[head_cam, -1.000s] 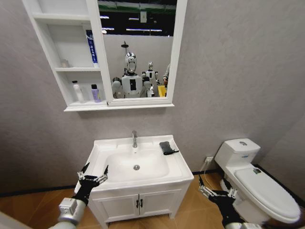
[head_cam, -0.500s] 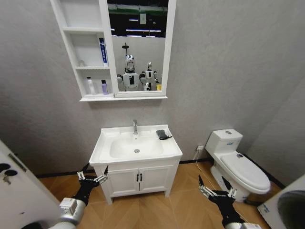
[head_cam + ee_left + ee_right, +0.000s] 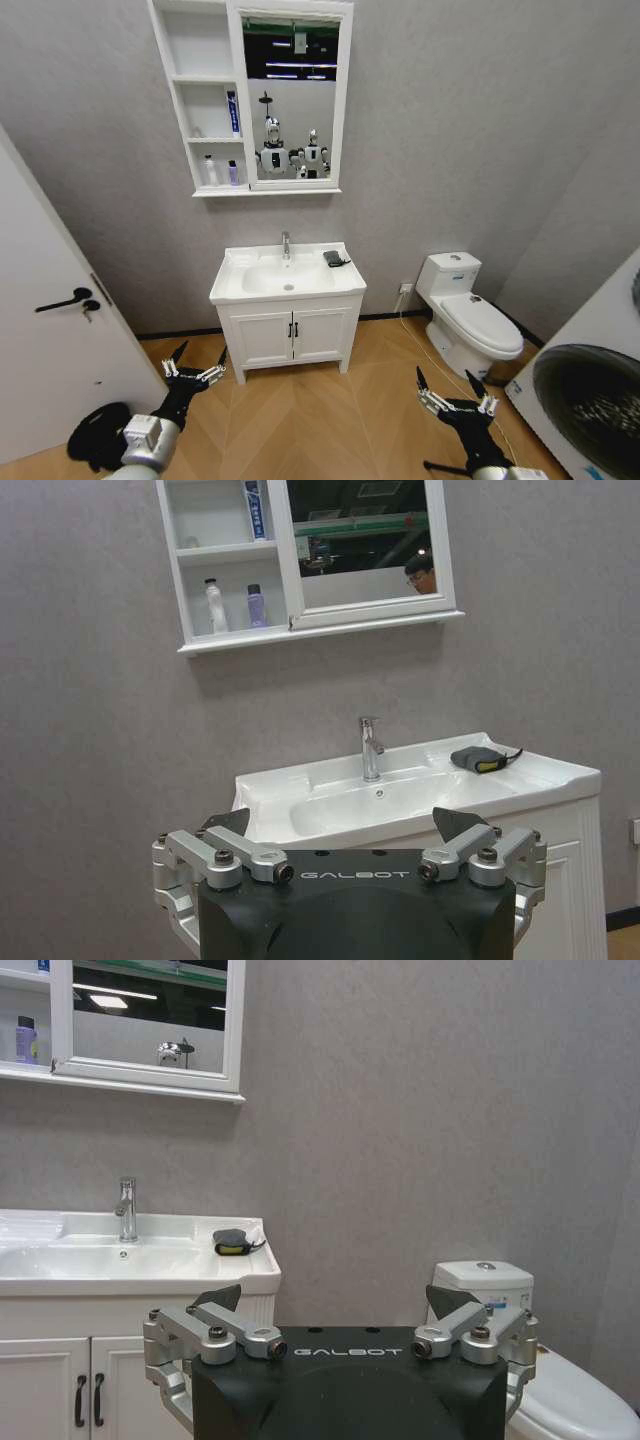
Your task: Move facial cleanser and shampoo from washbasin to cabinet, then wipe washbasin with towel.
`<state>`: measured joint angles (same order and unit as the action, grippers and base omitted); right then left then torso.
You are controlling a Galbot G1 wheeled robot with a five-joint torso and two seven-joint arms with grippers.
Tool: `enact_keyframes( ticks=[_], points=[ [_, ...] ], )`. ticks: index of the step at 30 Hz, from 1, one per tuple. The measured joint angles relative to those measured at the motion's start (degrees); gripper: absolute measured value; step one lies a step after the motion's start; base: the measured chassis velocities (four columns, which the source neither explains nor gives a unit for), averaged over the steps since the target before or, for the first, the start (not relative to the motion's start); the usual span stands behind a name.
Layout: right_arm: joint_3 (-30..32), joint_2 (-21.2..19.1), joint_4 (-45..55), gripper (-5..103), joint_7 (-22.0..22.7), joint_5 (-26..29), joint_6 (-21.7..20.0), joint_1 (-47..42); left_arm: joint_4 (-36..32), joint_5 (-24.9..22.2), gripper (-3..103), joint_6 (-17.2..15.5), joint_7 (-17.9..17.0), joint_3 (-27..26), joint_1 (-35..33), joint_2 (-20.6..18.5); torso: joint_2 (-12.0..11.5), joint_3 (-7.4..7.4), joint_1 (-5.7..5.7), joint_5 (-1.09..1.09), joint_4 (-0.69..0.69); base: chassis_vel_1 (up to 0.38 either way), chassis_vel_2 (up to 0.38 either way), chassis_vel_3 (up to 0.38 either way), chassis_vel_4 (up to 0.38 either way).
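The white washbasin [image 3: 250, 288] with its chrome tap stands against the far wall, well ahead of me. The dark folded towel [image 3: 334, 259] lies on its right rim, also seen as the towel [image 3: 477, 759] and towel [image 3: 233, 1242]. Above hangs the cabinet [image 3: 195, 60] beside the mirror. A white bottle [image 3: 210, 171] and a purple bottle [image 3: 233, 173] stand on its lowest shelf, a blue tube [image 3: 232, 112] on the middle one. I cannot tell which is the facial cleanser or the shampoo. My left gripper [image 3: 200, 357] and right gripper [image 3: 446, 386] point forward, well above the floor, both open and holding nothing.
A white door [image 3: 50, 330] with a black handle stands at the left. At the right are a toilet [image 3: 470, 322] and a washing machine [image 3: 590, 385]. A two-door cupboard [image 3: 290, 340] is under the basin. Wooden floor [image 3: 310, 415] lies between me and it.
The whole view has pulled back from the washbasin, so the camera has moved away. The door and washing machine have come into view. Both grippers keep the same open pose.
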<state>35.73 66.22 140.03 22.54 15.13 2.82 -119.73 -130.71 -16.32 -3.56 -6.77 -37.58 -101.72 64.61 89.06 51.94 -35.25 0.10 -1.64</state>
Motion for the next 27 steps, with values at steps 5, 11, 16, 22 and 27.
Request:
enact_keyframes(
  ticks=[5, 11, 16, 22, 27],
  points=[
    [-0.01, 0.00, 0.01, 100, -0.01, 0.00, 0.00, -0.01, 0.00, 0.00, 100, 0.00, -0.01, -0.01, -0.01, 0.00, 0.04, -0.03, 0.06, -0.11, 0.01, 0.196, -0.106, -0.223, 0.226],
    [0.00, 0.00, 0.00, 100, 0.01, 0.00, 0.00, 0.01, 0.00, 0.00, 100, 0.00, 0.00, 0.00, 0.02, 0.00, 0.00, 0.00, -0.02, -0.09, -0.03, -0.022, -0.031, -0.062, 0.021],
    [0.00, 0.00, 0.01, 100, 0.00, 0.00, 0.00, 0.03, 0.00, 0.00, 100, 0.00, -0.01, 0.00, 0.02, 0.00, -0.04, 0.02, -0.10, -0.10, 0.01, -0.047, 0.087, 0.111, -0.019],
    [0.00, 0.00, 0.00, 100, 0.00, 0.00, 0.00, 0.01, 0.00, 0.00, 100, 0.00, 0.00, 0.00, 0.01, 0.00, -0.01, -0.01, -0.01, -0.12, -0.01, 0.053, 0.057, 0.020, 0.020],
    [0.00, 0.00, 0.01, 100, 0.00, 0.00, 0.01, 0.01, 0.00, 0.00, 100, 0.00, 0.00, 0.00, 0.01, 0.00, 0.00, -0.01, 0.00, -0.11, -0.01, 0.090, 0.041, 0.032, 0.082]
  ],
)
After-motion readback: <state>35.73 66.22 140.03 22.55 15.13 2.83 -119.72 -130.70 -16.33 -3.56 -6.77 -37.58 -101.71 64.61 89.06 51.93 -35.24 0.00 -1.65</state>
